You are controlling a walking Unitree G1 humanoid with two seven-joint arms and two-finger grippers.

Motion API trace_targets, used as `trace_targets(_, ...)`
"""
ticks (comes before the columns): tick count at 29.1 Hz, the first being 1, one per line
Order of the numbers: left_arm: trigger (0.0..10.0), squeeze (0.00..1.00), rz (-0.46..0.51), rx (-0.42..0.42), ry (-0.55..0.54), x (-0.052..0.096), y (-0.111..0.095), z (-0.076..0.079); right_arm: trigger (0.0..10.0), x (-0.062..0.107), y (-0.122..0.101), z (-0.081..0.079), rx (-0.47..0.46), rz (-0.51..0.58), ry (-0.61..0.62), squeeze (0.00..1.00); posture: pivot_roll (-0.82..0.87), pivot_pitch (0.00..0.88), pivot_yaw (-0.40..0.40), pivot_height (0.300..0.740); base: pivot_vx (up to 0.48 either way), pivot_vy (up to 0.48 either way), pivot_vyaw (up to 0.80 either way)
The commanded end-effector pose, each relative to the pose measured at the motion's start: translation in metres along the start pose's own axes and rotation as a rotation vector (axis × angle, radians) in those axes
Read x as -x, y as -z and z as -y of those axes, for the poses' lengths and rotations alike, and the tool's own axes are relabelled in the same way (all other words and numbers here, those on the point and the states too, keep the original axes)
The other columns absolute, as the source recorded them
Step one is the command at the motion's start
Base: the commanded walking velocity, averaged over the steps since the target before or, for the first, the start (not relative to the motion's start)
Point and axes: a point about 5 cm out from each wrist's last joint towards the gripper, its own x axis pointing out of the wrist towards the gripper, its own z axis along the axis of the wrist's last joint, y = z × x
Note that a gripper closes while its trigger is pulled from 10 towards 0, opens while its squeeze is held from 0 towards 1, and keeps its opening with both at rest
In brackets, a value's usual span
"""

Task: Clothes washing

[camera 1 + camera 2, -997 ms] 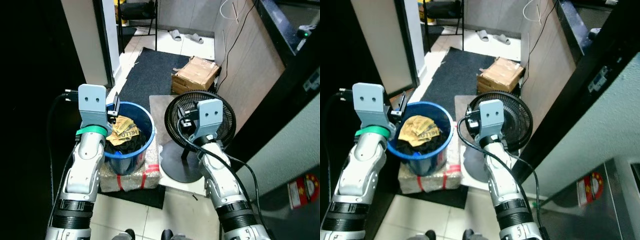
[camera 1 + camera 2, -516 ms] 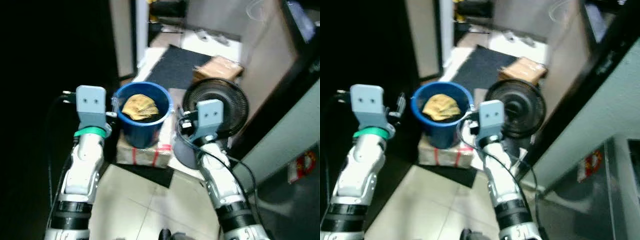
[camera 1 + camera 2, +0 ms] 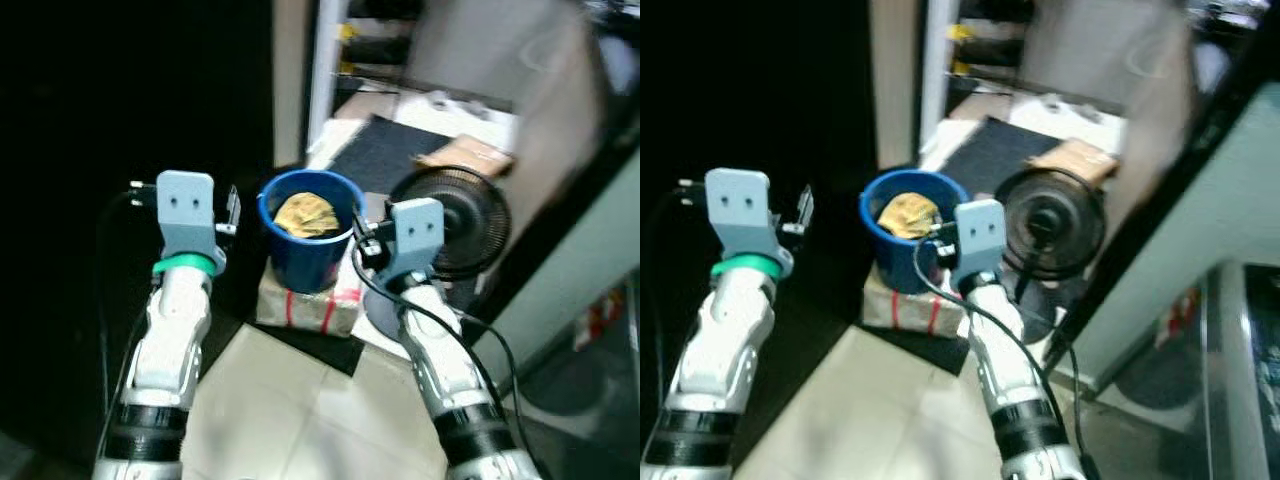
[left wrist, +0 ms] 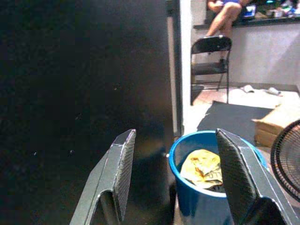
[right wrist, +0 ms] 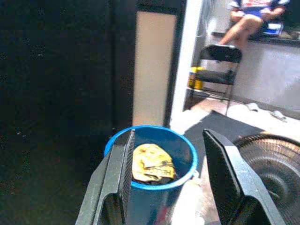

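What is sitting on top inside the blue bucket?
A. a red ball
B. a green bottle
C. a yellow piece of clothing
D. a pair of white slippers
C. A crumpled yellow cloth lies on top inside the blue bucket, seen between the open fingers of the right end effector.
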Motion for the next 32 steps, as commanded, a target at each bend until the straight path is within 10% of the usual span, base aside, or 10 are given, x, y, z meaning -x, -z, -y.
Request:
trace_targets(1,10.0,0.00,-0.012,-0.001,0.002,0.0009,0.0034,0.0005,10.0,0.0006,0.0024,-0.0014,-0.007,-0.011,-0.002,0.00,0.06,0.016,0.009,0.740,0.435,0.000,0.00)
trace_targets(32,10.0,0.00,-0.015,-0.002,-0.002,0.0003,0.0051,0.0013,10.0,-0.0015,0.0023,-0.0020,-0.006,-0.010,-0.014,0.00,0.06,0.003,0.004,0.740,0.405,0.000,0.00)
